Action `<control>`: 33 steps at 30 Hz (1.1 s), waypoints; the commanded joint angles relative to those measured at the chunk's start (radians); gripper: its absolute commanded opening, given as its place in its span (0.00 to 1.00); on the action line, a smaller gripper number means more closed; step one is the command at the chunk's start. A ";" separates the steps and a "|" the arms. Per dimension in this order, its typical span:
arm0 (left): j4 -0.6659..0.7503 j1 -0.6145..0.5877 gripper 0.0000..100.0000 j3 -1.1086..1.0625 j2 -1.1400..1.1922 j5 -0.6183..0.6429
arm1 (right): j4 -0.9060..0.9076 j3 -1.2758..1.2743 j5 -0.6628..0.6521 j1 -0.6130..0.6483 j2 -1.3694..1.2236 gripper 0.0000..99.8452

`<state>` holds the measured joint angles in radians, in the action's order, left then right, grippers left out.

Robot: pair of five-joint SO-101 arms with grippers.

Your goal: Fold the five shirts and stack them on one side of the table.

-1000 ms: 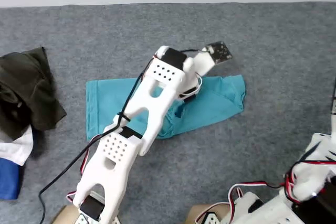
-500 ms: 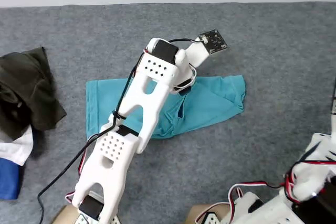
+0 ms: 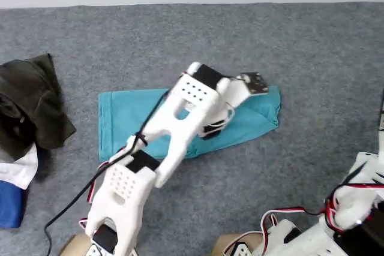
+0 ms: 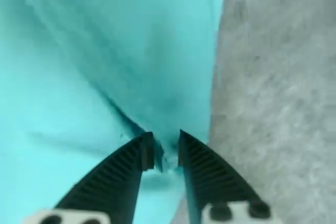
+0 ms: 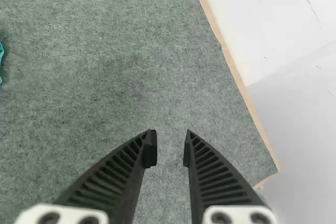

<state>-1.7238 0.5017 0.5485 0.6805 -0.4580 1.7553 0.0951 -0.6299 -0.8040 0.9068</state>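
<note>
A teal shirt (image 3: 120,118) lies spread on the grey carpet at the middle of the table, partly folded along its front edge. My left arm stretches over it, and my left gripper (image 3: 215,125) is down on the shirt's right half. In the left wrist view the left gripper (image 4: 165,150) is shut on a small ridge of the teal shirt (image 4: 105,51), close to the shirt's edge, where bare carpet begins. At the front right corner, my right gripper (image 5: 169,148) hovers over bare carpet, partly open, with nothing between its fingers.
A heap of other shirts sits at the left edge: a dark olive one (image 3: 30,106) on top, with a white one (image 3: 18,169) and a blue one (image 3: 9,202) below. The right arm's base (image 3: 354,208) is at the front right. The table's edge (image 5: 236,77) runs beside the right gripper.
The left arm's wrist moved a little toward the front over the shirt's right half. The right arm kept still.
</note>
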 commanded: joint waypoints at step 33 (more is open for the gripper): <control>-0.029 -0.522 0.08 -0.165 -0.405 0.319 | 0.038 -0.041 0.005 0.093 -0.010 0.10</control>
<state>-1.7238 0.1243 0.4166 0.3445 -0.1649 1.7553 0.0522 -0.6299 -0.7656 0.9068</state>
